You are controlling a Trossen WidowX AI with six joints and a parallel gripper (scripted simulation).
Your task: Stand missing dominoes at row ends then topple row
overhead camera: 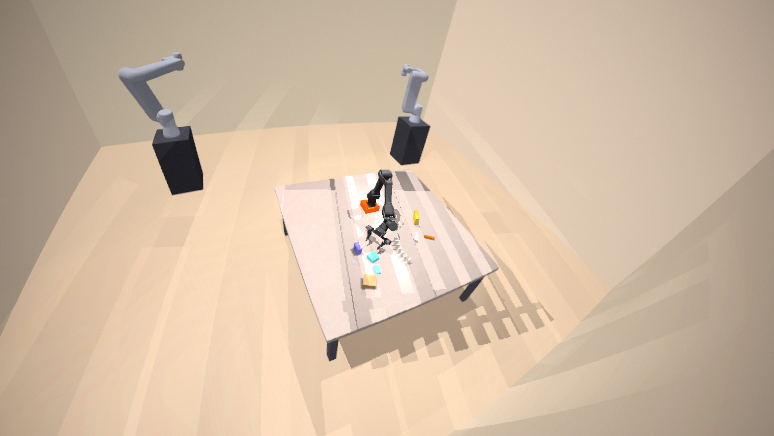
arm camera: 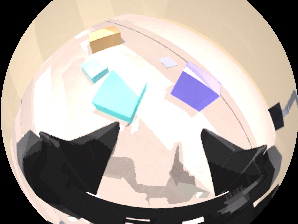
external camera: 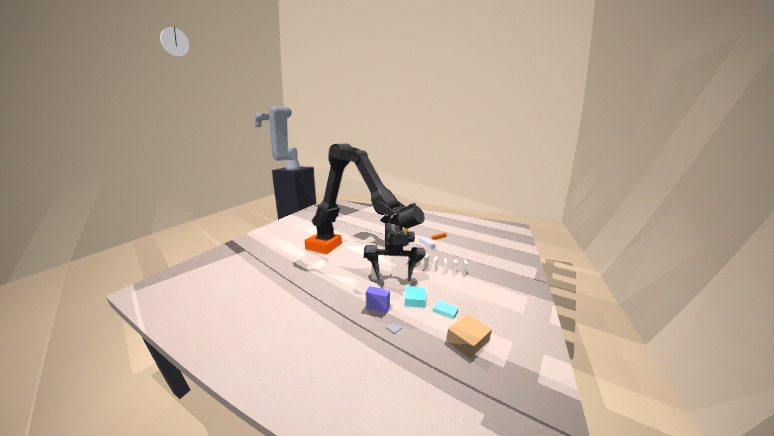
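Exterior-view places throughout.
- Claw: spread nearly to full width, nothing in grip, fingers angled down low over the desk; contact with desk not tellable.
- Dominoes: pale, upright, in a spaced row just right of the claw; near end of view partly behind the right-hand finger.
- Pale piece: in plain view well left of the claw; stance not tellable.
- Purple block: upright, near side of claw.
- Large cyan block: right of purple.
- Small cyan block: flat, farther right.
- Tan block: near right.
- Grey tile: flat, nearer than purple.
- White bar and orange bar: beyond the row, apart.
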